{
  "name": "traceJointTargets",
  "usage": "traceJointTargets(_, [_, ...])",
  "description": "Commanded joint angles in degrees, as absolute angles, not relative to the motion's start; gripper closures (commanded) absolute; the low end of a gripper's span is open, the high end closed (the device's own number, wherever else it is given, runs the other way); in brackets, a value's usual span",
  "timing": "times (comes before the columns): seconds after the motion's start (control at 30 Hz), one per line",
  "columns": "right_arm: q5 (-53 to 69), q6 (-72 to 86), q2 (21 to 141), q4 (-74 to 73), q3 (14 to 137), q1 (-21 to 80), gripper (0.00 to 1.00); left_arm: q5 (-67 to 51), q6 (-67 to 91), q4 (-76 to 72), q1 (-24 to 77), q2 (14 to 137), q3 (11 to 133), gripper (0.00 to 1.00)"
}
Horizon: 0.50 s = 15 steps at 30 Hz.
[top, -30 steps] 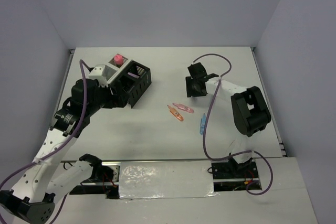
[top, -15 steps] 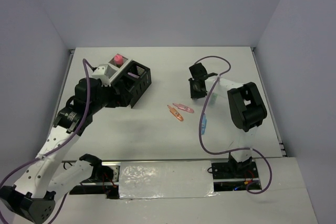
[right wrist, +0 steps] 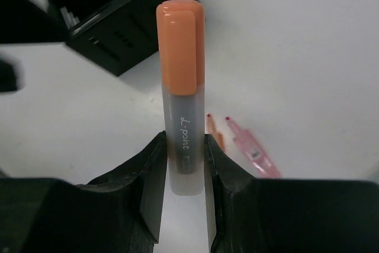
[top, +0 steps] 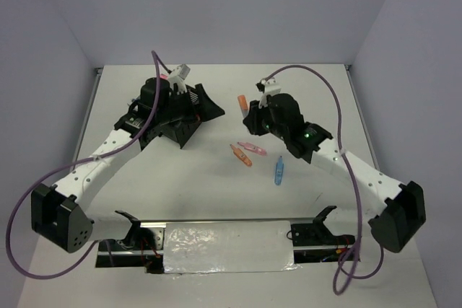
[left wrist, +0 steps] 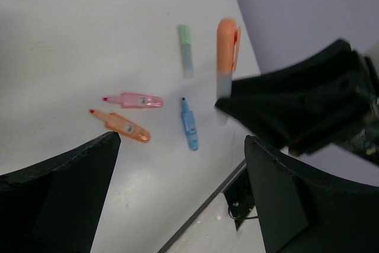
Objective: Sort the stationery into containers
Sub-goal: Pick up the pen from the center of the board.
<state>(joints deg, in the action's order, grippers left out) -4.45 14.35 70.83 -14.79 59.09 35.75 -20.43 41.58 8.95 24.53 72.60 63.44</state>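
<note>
The right gripper [right wrist: 185, 149] is pinching the orange highlighter [right wrist: 180, 75] by its clear barrel, and the orange cap sticks out well past the fingertips. It's held up off the table [top: 180, 192]. The black bins [right wrist: 112, 13] are beyond it to the left. Down to the right, a pink marker [right wrist: 251, 149] lies flat with a small orange marker [top: 241, 155] just beside it. The left gripper [left wrist: 180, 143] hangs by the black bins with its 2 fingers spread wide and nothing between them. A blue pen [top: 278, 172] lies near the pink marker, and a green marker [left wrist: 186, 57] lies farther back.
</note>
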Motion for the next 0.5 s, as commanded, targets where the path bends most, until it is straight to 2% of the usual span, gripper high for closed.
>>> traceJointTargets(0.0, [-3.69,12.74,66.02,-12.4,55.46,41.12,0.83,-26.19,45.87,0.53,26.19,74.35,67.67,0.01])
traceJointTargets(0.1, [-4.13,11.96,62.85,-13.18,55.37,44.54,0.83,-27.24,48.07,-4.13,26.89,75.23,67.5,0.01])
traceJointTargets(0.23, [-4.22,10.12,60.74,-14.68,56.86,46.84,0.83,-26.37,48.16,-3.08,27.86,75.93,67.59,0.01])
traceJointTargets(0.4, [-3.25,8.62,62.31,-16.87,59.32,47.64,0.83,-28.3,48.08,-2.99,28.83,77.69,67.24,0.06])
traceJointTargets(0.47, [-3.69,8.35,63.45,-16.88,59.85,48.08,0.83,-28.74,47.73,-2.55,29.61,78.31,67.59,0.13])
